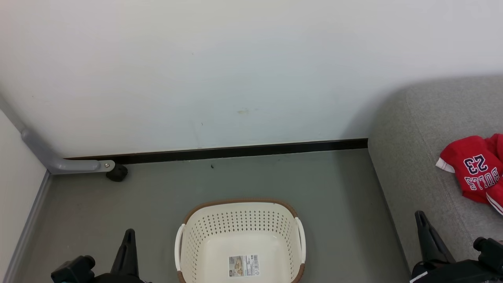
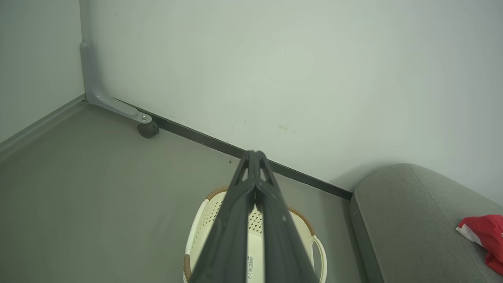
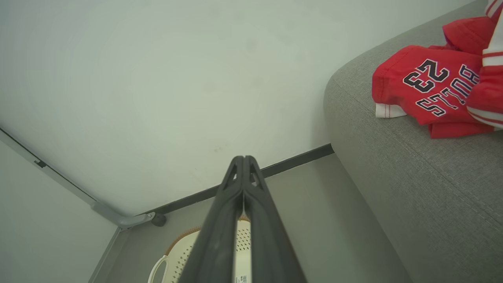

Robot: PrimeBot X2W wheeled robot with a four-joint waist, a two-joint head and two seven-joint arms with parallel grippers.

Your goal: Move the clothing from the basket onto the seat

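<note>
The cream basket [image 1: 204,239] [image 2: 200,228] [image 3: 177,255] with a brown rim stands on the grey floor; inside it I see just its barcode label [image 1: 243,265]. The red "BULLS 23" jersey [image 1: 471,169] [image 3: 424,86] lies crumpled on the light grey seat [image 1: 416,165] [image 2: 408,220] [image 3: 393,165] at the right, with the red striped shorts [image 1: 496,198] [image 3: 485,90] overlapping its right side. My left gripper [image 1: 129,234] [image 2: 255,154] is shut with nothing in it, left of the basket. My right gripper [image 1: 419,215] [image 3: 243,158] is shut and holds nothing, over the seat's front edge, below the jersey.
A white wall with a dark baseboard [image 1: 243,150] runs behind the basket. A grey pipe bracket [image 1: 59,161] and a small black stopper [image 1: 116,173] sit in the left corner. A second wall closes the left side.
</note>
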